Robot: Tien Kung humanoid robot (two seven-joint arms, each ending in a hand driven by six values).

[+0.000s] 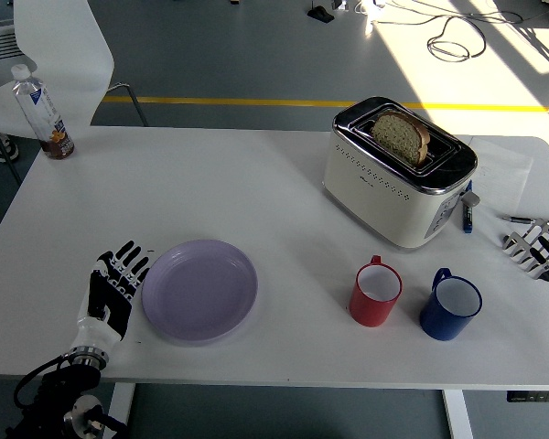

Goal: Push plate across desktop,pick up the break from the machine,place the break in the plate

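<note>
Left hand (pixel 113 288) flat against lilac plate (pixel 200 290); bread (pixel 401 136) in toaster (pixel 395 174).
</note>
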